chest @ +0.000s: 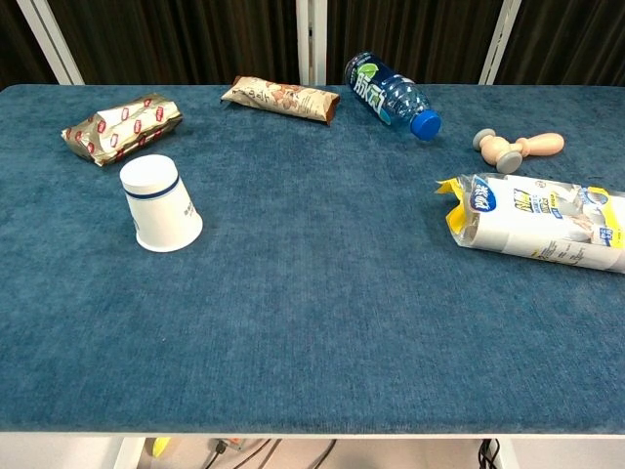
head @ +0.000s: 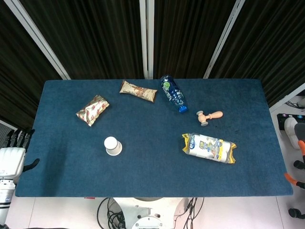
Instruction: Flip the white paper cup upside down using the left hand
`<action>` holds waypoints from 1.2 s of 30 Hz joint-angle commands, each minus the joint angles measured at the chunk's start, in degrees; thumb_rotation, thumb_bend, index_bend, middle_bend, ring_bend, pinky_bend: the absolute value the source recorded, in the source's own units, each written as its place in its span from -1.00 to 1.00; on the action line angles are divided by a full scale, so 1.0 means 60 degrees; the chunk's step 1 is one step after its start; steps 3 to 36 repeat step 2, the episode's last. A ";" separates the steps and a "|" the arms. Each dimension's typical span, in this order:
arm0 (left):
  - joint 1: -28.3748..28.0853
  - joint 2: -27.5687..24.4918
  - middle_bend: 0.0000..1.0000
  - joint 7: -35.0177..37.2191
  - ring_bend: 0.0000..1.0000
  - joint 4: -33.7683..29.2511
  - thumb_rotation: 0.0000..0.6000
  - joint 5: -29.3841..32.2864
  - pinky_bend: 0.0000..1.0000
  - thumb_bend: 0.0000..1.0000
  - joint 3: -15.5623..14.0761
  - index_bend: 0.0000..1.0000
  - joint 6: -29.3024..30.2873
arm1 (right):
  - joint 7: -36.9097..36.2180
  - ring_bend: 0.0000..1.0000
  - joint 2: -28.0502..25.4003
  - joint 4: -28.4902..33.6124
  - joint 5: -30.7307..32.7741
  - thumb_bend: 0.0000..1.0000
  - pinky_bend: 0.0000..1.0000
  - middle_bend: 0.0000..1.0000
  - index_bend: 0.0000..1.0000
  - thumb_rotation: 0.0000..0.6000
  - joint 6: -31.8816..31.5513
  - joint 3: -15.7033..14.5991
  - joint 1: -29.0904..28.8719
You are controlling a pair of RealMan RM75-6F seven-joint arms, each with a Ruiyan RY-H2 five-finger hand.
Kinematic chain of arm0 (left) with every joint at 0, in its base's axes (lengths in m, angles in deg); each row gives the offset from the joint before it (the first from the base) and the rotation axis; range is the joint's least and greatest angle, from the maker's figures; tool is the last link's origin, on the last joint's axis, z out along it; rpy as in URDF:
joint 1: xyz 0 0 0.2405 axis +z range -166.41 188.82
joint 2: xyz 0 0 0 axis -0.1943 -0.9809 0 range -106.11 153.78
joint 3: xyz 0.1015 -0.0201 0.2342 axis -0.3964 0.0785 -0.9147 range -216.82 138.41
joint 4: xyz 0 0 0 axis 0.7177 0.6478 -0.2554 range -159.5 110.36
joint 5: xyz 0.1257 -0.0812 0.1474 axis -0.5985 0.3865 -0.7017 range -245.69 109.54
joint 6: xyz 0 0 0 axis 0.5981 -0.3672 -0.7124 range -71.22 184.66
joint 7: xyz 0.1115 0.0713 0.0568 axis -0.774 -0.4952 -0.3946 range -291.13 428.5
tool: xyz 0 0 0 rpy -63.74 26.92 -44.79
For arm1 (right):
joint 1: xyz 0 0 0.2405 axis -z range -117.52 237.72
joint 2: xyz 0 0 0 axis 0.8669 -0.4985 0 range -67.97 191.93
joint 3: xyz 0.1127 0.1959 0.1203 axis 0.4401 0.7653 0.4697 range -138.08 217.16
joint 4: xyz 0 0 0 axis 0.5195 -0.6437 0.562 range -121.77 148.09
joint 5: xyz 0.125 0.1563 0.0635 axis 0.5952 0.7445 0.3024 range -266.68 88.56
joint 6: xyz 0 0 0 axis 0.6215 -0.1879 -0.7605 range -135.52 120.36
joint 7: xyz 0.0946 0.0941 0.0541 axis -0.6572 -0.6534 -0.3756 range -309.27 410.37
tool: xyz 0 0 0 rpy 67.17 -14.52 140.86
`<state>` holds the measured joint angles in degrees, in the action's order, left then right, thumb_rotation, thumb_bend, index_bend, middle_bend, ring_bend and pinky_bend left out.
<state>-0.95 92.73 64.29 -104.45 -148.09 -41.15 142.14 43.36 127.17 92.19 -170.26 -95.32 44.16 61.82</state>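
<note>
The white paper cup (head: 113, 146) with a blue ring stands upside down on the blue table (head: 152, 167), base up and rim on the cloth; the chest view shows it at the left (chest: 159, 203). Nothing touches it. My left hand (head: 13, 153) hangs off the table's left edge, well to the left of the cup, fingers apart and holding nothing; the chest view does not show it. Only a sliver of my right hand (head: 298, 138) shows at the right edge of the head view, beyond the table, and how its fingers lie is hidden.
A gold snack pack (head: 92, 110) lies behind the cup, a brown bar wrapper (head: 137, 90) and a lying blue bottle (head: 173, 93) at the back. A wooden handle piece (head: 208, 116) and a white-and-yellow bag (head: 208, 147) sit on the right half.
</note>
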 commanded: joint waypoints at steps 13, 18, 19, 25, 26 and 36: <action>0.0248 -0.0072 -1.00 0.0178 -1.00 0.0002 1.00 -0.0275 -1.00 -0.68 -0.0075 -0.93 0.0175 | 0.0020 -1.00 0.0026 0.0005 -0.0073 -0.95 -1.00 -1.00 -1.00 1.00 -0.0030 -0.0001 0.0004; 0.0248 -0.0072 -1.00 0.0178 -1.00 0.0002 1.00 -0.0275 -1.00 -0.68 -0.0075 -0.93 0.0175 | 0.0020 -1.00 0.0026 0.0005 -0.0073 -0.95 -1.00 -1.00 -1.00 1.00 -0.0030 -0.0001 0.0004; 0.0248 -0.0072 -1.00 0.0178 -1.00 0.0002 1.00 -0.0275 -1.00 -0.68 -0.0075 -0.93 0.0175 | 0.0020 -1.00 0.0026 0.0005 -0.0073 -0.95 -1.00 -1.00 -1.00 1.00 -0.0030 -0.0001 0.0004; 0.0248 -0.0072 -1.00 0.0178 -1.00 0.0002 1.00 -0.0275 -1.00 -0.68 -0.0075 -0.93 0.0175 | 0.0020 -1.00 0.0026 0.0005 -0.0073 -0.95 -1.00 -1.00 -1.00 1.00 -0.0030 -0.0001 0.0004; 0.0248 -0.0072 -1.00 0.0178 -1.00 0.0002 1.00 -0.0275 -1.00 -0.68 -0.0075 -0.93 0.0175 | 0.0020 -1.00 0.0026 0.0005 -0.0073 -0.95 -1.00 -1.00 -1.00 1.00 -0.0030 -0.0001 0.0004; 0.0248 -0.0072 -1.00 0.0178 -1.00 0.0002 1.00 -0.0275 -1.00 -0.68 -0.0075 -0.93 0.0175 | 0.0020 -1.00 0.0026 0.0005 -0.0073 -0.95 -1.00 -1.00 -1.00 1.00 -0.0030 -0.0001 0.0004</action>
